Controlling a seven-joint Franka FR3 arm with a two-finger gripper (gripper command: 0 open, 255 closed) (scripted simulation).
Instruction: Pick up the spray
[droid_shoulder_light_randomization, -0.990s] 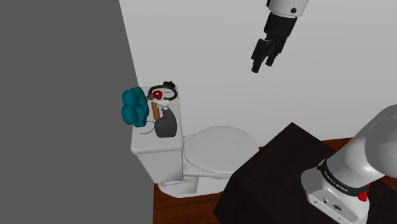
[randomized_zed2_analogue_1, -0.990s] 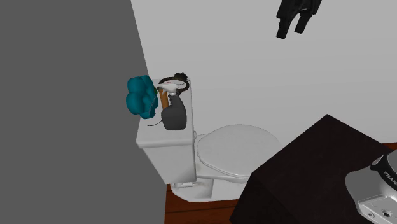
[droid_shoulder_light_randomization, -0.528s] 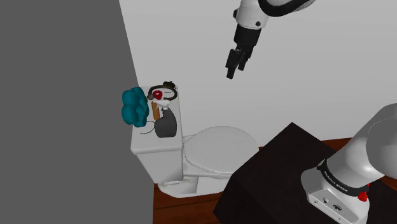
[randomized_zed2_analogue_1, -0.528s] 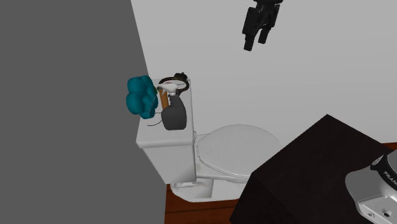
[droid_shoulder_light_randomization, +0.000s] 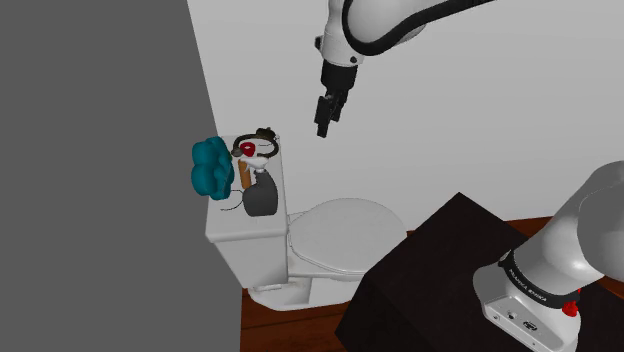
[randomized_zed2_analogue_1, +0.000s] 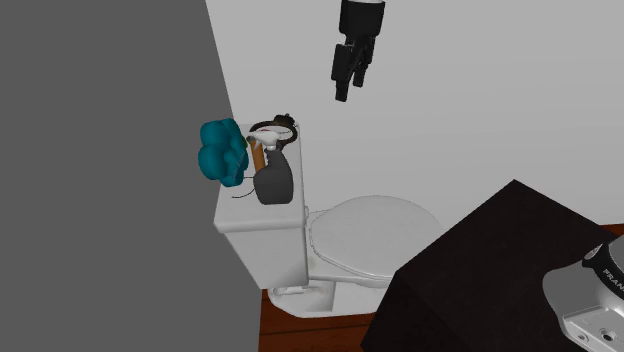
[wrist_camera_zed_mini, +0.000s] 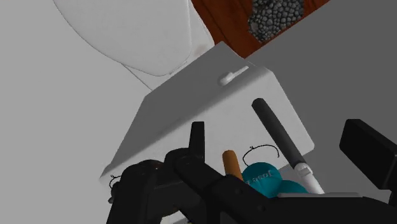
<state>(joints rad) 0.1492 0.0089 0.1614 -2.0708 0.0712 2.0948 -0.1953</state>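
Gripper (droid_shoulder_light_randomization: 324, 121), fingers apart and empty, hangs high to the shoulder view's right of toilet tank (droid_shoulder_light_randomization: 240, 256), likely to clear teal lump (droid_shoulder_light_randomization: 208, 166) beside what looks like dark spray bottle (droid_shoulder_light_randomization: 260, 198) on the lid.

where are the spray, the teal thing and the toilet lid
spray (droid_shoulder_light_randomization: 261, 199), shoulder view, on its dark body
teal thing (droid_shoulder_light_randomization: 209, 168), shoulder view, on its middle
toilet lid (droid_shoulder_light_randomization: 345, 232), shoulder view, on its middle

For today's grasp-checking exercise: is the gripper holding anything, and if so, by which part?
Nothing is held. The gripper hangs in the air, fingers apart, well clear of the toilet tank, where the dark spray bottle sits untouched.
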